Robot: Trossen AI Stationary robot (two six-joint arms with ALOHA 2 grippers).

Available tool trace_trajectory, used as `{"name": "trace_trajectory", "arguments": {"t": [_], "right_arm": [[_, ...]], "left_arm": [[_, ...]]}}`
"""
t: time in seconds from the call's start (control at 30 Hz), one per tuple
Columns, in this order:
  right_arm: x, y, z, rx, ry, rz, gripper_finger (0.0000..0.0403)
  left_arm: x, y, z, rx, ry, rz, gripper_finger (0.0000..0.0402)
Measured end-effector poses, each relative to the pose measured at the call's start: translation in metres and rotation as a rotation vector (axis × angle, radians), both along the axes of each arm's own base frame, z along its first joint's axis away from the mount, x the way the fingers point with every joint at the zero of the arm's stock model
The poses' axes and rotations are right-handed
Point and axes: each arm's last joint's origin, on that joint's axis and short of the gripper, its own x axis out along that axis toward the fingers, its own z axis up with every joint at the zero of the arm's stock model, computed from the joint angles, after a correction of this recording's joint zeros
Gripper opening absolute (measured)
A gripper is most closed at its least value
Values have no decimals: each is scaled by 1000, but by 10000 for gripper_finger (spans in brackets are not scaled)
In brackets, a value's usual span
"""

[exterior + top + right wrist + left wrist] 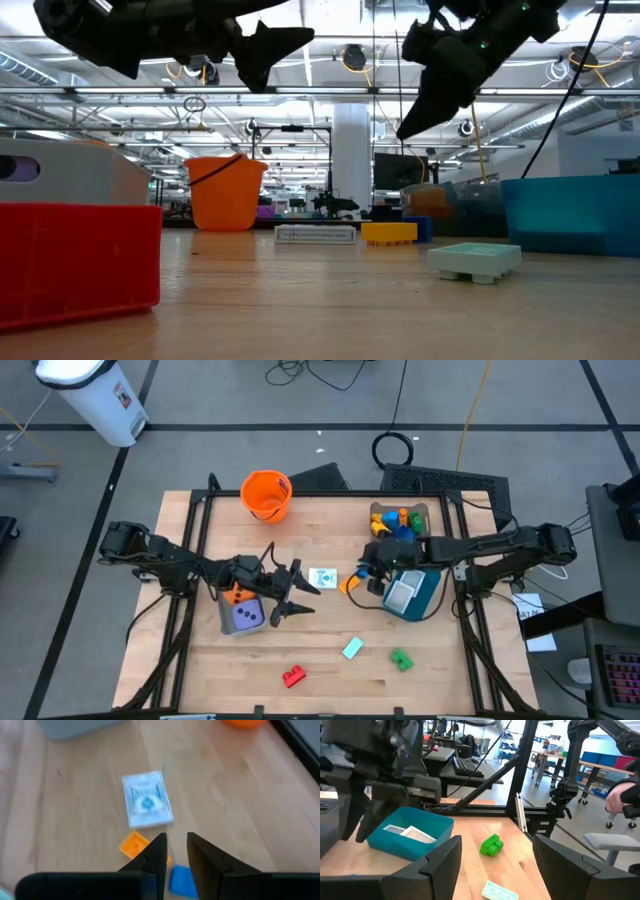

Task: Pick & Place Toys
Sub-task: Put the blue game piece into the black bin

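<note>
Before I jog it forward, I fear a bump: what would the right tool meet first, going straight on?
Probably the white picture card beyond the right tool; depth is unclear.

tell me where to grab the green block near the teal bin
Take the green block across its narrow sides, coming straight down from above. It lies low and alone on bare table, clear of the teal bin, so nothing blocks end effector fingers closing on either side.

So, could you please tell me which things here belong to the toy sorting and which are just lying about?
Belong to the job:
red block
green block
mint block
picture card
orange piece
blue piece
teal bin
grey bin

Just lying about:
orange bucket
</note>
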Motion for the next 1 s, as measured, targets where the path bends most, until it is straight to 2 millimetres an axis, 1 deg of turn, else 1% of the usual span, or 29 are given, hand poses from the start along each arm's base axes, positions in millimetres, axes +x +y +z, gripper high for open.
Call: {"name": "trace_trajectory", "arguments": {"t": [0.13, 0.3, 0.43, 0.53, 0.63, 0.73, 0.83, 1.0], "right_arm": [[1, -5, -4, -13, 25, -4, 107], [2, -9, -10, -74, 84, 40, 184], [4, -12, -25, -110, 188, 98, 243], [5, -13, -39, -169, 296, 224, 274], [8, -12, -49, -283, 361, 368, 289], [12, -12, -54, -373, 390, 475, 292], [12, -14, -59, -426, 428, 540, 288], [10, -19, -60, -472, 461, 594, 277]], "left_arm": [[0, 0, 0, 0, 3, 0, 253], [0, 0, 0, 6, 0, -1, 253], [0, 3, 0, 9, -2, 8, 253], [1, 8, 0, 9, -2, 25, 253], [2, 13, 0, 6, 3, 43, 253], [2, 17, -1, 6, 16, 58, 253], [2, 20, -2, 6, 21, 70, 253], [3, 27, -2, 8, 21, 92, 253]]}}
